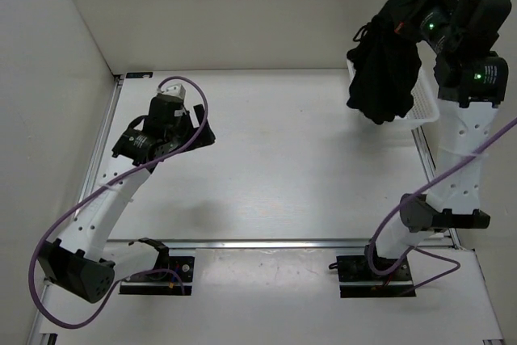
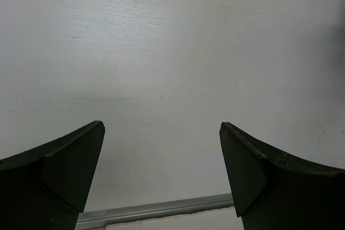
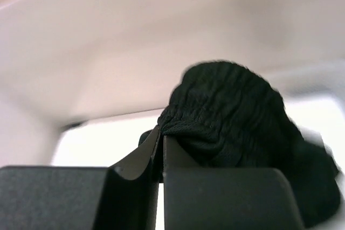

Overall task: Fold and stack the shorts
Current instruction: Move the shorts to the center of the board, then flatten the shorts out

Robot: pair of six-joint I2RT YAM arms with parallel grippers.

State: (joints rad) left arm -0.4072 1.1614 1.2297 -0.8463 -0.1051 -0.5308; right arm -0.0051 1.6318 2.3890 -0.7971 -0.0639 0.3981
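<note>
The black shorts (image 1: 386,62) hang bunched in the air at the back right of the table, over a white basket. My right gripper (image 1: 397,15) is shut on them near the ribbed waistband and holds them up. In the right wrist view the ribbed fabric (image 3: 226,111) bulges above my closed right gripper (image 3: 162,133). My left gripper (image 1: 198,128) is open and empty, well above the bare table at the left. In the left wrist view its gripper (image 2: 161,133) shows white table and a grey metal rail between the spread fingertips.
A white mesh basket (image 1: 424,104) stands at the table's right edge under the hanging shorts. A metal rail (image 1: 275,243) runs along the near edge of the table. White walls enclose the back and left side.
</note>
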